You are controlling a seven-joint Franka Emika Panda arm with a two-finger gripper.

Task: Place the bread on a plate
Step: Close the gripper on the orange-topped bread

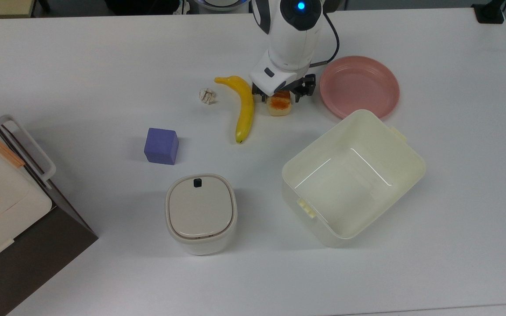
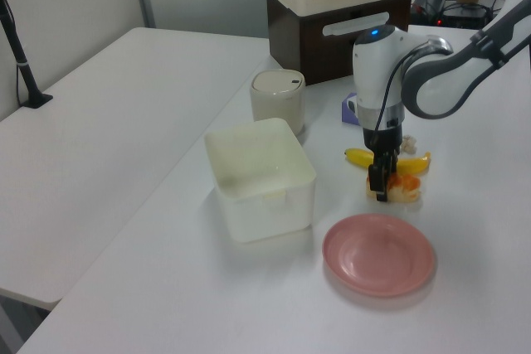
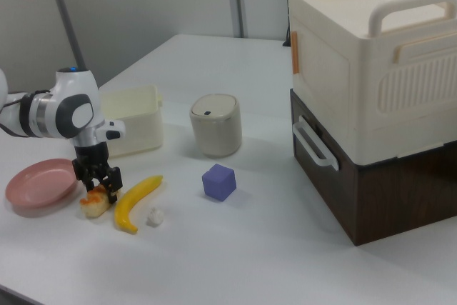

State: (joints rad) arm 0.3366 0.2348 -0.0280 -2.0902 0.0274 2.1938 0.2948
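The bread [image 1: 278, 106], a small loaf with an orange-brown top, lies on the white table between the yellow banana [image 1: 246, 112] and the pink plate [image 1: 359, 85]. My gripper [image 1: 280, 95] is down over the loaf's far half, open, one finger on each side of it, covering that end in the top view. In the left view the gripper [image 2: 381, 186] stands at the bread [image 2: 405, 189], with the plate [image 2: 378, 253] just in front. In the right view the gripper [image 3: 98, 181] straddles the bread [image 3: 93, 206], beside the plate [image 3: 39, 183].
A large cream tub [image 1: 353, 175] stands open close to the plate in the top view. A crumpled white scrap [image 1: 207, 95], a purple cube [image 1: 161, 145] and a lidded cream bin [image 1: 200, 212] sit on the top view's left. A cream-and-brown cabinet [image 3: 371, 98] stands at the table's edge.
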